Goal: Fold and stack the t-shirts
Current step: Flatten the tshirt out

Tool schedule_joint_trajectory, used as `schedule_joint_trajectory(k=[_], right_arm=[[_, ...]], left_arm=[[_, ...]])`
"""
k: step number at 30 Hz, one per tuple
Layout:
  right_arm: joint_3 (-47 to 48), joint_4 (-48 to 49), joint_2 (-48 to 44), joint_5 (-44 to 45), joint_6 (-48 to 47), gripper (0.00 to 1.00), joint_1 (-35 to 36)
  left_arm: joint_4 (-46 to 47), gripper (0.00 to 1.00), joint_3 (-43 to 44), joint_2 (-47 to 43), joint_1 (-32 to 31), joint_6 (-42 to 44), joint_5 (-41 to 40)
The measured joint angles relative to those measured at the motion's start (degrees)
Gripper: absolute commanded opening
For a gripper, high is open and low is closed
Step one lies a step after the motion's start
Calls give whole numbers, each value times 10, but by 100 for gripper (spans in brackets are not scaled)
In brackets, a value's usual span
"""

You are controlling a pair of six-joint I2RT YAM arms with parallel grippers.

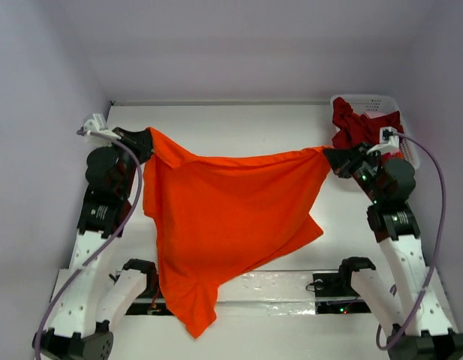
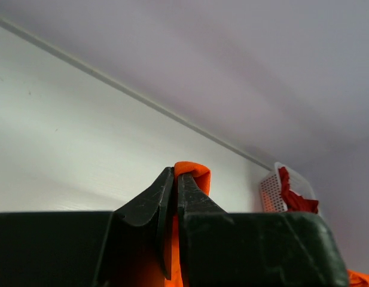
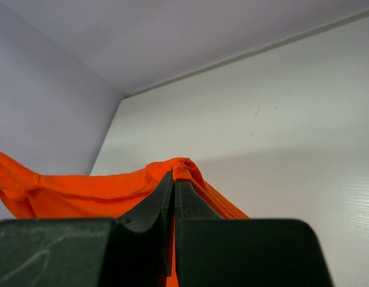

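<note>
Since the bright orange soft cloth t-shirt (image 1: 223, 217) hangs limp and light, strung up over the smooth white table (image 1: 239, 127), I'd bet it sags and swings, so corners and hems are the spots to hold. The left gripper (image 1: 145, 141) is pinching one bunched corner and the right gripper (image 1: 330, 157) is pinching the other. The crumpled dark red t-shirt (image 1: 359, 126) sits in the white plastic lattice basket (image 1: 366, 99), far right.

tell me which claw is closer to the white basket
Right. The right claw is shut on the orange t-shirt just beside the basket; the left claw grips the shirt's other end, at the opposite side of the table.
</note>
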Motion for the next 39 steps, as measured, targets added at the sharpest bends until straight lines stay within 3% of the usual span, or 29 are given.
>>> schedule_joint_trajectory(k=[14,39], right_arm=[[74,54,209,10,1,0,0],[181,53,431,-13,27,0,0]], left_arm=[[7,0,75,179,3,-1,-52],[50,0,118,371,5,-7,-57]])
